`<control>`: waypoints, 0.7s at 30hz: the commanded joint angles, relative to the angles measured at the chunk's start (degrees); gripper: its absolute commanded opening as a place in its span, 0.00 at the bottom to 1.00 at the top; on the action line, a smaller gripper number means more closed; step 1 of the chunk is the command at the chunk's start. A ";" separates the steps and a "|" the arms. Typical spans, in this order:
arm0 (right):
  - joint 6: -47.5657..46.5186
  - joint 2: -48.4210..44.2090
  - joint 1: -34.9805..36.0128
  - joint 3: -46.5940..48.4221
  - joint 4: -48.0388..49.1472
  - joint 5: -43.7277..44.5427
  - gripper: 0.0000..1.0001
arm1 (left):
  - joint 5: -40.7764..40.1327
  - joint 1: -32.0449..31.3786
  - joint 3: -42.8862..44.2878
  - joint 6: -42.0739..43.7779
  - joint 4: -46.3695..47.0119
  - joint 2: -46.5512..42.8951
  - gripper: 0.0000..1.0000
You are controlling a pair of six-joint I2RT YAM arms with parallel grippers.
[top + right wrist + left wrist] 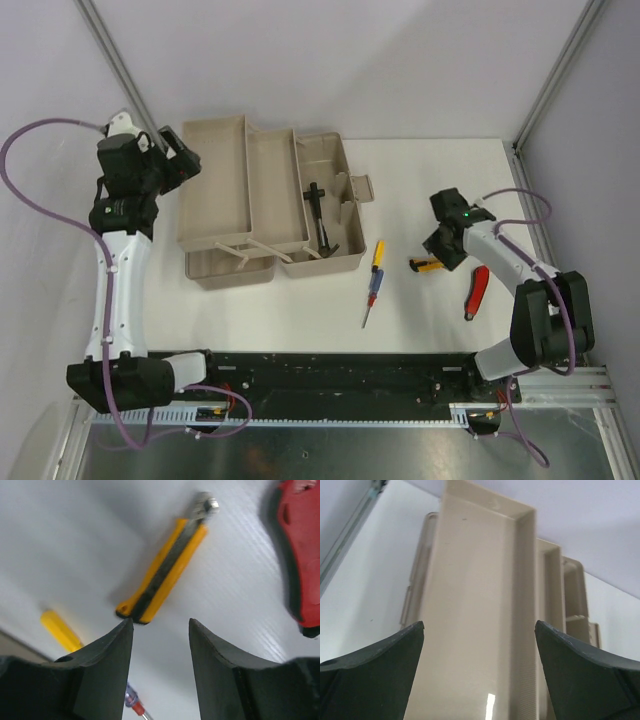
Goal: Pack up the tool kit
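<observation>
Hovering in the upper left of the overhead view, the left gripper hangs over the left edge of the rectangular beige plastic toolbox. The toolbox stands open on the white table with its trays folded out to the left. A black hammer lies inside the rightmost compartment, near the centre of the frame. In the left wrist view the dark fingers are spread wide with nothing between them, and the long, shallow beige tray runs away beneath them.

At the right centre of the overhead view, the right gripper sits low over the yellow-and-black utility knife. In its wrist view the jaws stand partly spread and empty. The knife lies flat on the table just beyond the fingertips, apart from them. A red-handled tool lies on the table just to the lower right of the knife. Two screwdrivers, one with a yellow handle and one with a blue and red handle, lie between the toolbox and the knife, the yellow one toward the top of the frame and the other's metal shaft toward the bottom.
</observation>
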 commanded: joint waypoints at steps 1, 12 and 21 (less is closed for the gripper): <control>1.47 1.37 -7.18 -3.31 3.01 -7.94 0.51 | 3.85 -4.01 4.73 5.46 0.03 0.44 0.96; 2.03 8.61 -13.01 -3.76 7.91 -8.92 0.49 | 5.97 -15.25 7.35 10.34 0.17 0.65 0.97; -0.52 12.48 -14.65 -3.76 11.87 -11.24 0.48 | 4.15 -21.47 7.22 12.54 1.09 1.05 0.98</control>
